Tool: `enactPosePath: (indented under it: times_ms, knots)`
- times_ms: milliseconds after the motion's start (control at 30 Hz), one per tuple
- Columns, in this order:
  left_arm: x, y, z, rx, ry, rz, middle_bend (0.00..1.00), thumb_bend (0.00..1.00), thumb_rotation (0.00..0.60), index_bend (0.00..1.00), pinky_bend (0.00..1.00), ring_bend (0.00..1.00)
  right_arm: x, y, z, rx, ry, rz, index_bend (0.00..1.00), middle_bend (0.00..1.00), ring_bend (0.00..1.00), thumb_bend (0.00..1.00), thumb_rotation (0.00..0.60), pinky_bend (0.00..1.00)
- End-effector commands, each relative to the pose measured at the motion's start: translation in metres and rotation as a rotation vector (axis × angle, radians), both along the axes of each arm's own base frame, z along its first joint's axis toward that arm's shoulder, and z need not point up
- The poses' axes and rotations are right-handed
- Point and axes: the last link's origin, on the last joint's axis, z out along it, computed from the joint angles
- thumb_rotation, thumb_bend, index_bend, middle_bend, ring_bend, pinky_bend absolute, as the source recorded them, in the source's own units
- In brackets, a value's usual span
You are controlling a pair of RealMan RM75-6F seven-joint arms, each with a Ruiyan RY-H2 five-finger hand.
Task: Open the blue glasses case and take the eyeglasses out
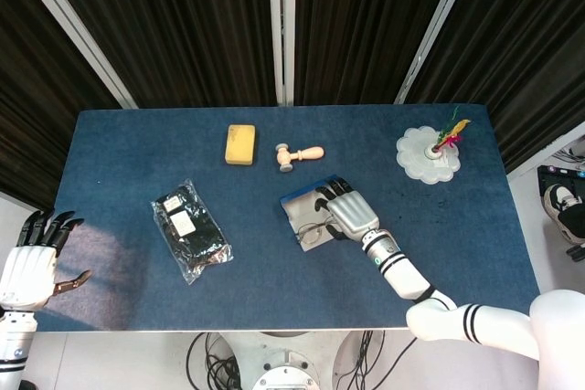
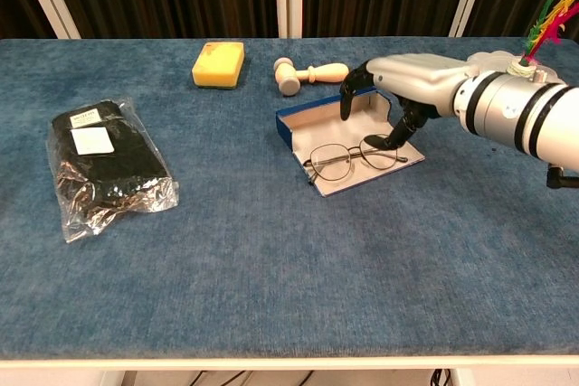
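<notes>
We see the right hand palm-down over the open blue glasses case, fingers curled downward and apart. The thumb tip sits right at the eyeglasses, at the rim of the right-side lens; whether it actually touches or grips the frame we can't tell. From the head view the same hand covers most of the case's right half, w/ the glasses poking out at its left edge.

The case lies flat on the blue table, lid open, beige lining up, approx. center-right; the eyeglasses rest inside on the lining, lenses toward the front edge.

Just behind the case: a small wooden mallet on its side. Left of that, a yellow sponge. Far right, a white doily-like dish w/ a bright feathered item standing in it.

Well to the left, a clear plastic bag w/ dark contents.

Our left hand hangs off the table's front-left corner, fingers spread, holding nothing.
</notes>
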Motion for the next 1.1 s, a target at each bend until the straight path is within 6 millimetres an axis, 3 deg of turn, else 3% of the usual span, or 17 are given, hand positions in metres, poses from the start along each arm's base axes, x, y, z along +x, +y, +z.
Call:
enactPosePath:
  times_ms: [33,767,1100]
  knots:
    - [0.000,0.000,0.000,0.002,0.000,-0.001,0.12,0.07,0.600,0.21,0.00,0.02,-0.002,0.001,-0.007,0.009,0.006,0.000,0.37,0.14,0.00,0.33,0.600,0.00]
    - [-0.004,-0.002,0.000,0.006,-0.008,0.008,0.12,0.07,0.600,0.21,0.00,0.02,-0.001,-0.002,-0.023,0.025,0.036,-0.006,0.54,0.20,0.00,0.41,0.600,0.00]
    - [-0.004,-0.003,0.001,0.009,-0.006,0.004,0.12,0.07,0.600,0.21,0.00,0.02,-0.001,0.001,-0.013,0.013,0.026,0.012,0.66,0.25,0.00,0.47,0.600,0.00]
